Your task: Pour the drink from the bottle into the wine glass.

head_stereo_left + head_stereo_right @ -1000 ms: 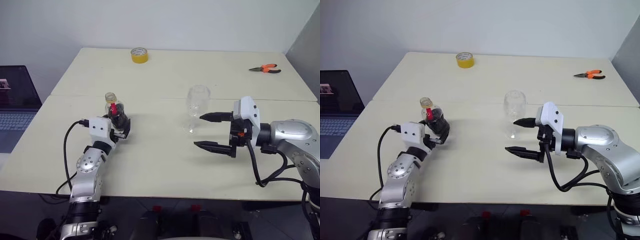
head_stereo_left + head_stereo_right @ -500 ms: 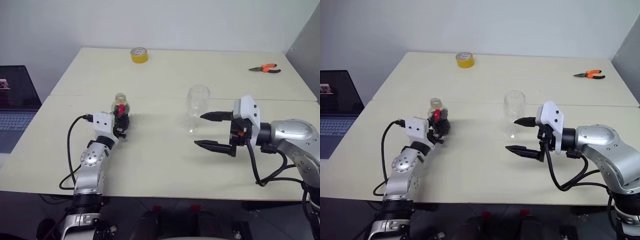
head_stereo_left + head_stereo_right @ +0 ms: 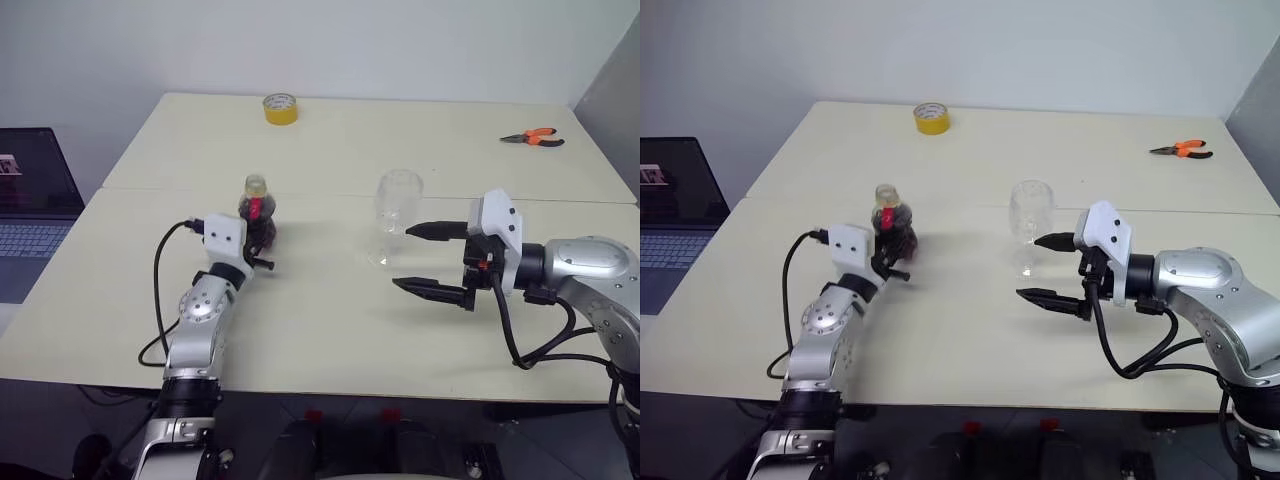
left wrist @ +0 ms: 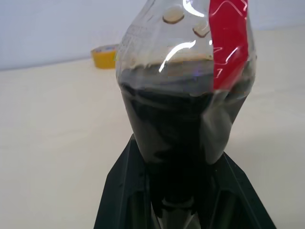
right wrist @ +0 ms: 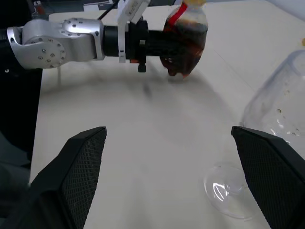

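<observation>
At the far left edge of my head view I see a laptop (image 3: 30, 200) with its lid up, beside the pale counter (image 3: 330, 330). Moving right, my left gripper (image 3: 258, 243) sits left of centre, pinching the bottle (image 3: 257, 213) around its bulbous lower body; in the left wrist view the two black fingers (image 4: 124, 191) press on either side of the ribbed base. The bottle stands upright, open at the top, red label band at the neck, and the drink (image 4: 167, 124) fills the lower body dark brown-black, its surface lying just under the shoulder. From the right wrist view the bottle's bottom looks lifted just clear of the counter, though I cannot be sure. At the upper centre-left, near the far edge, lies a roll of yellow tape (image 3: 279, 108). Right of centre the wine glass (image 3: 397, 218) stands upright on the counter, with no drink in it that I can see, well apart from the bottle. Just to its right my right gripper (image 3: 432, 260) hangs with its fingers spread wide, one above the other, tips near the glass but not touching it. In the upper right lie orange-handled pliers (image 3: 533, 138).
</observation>
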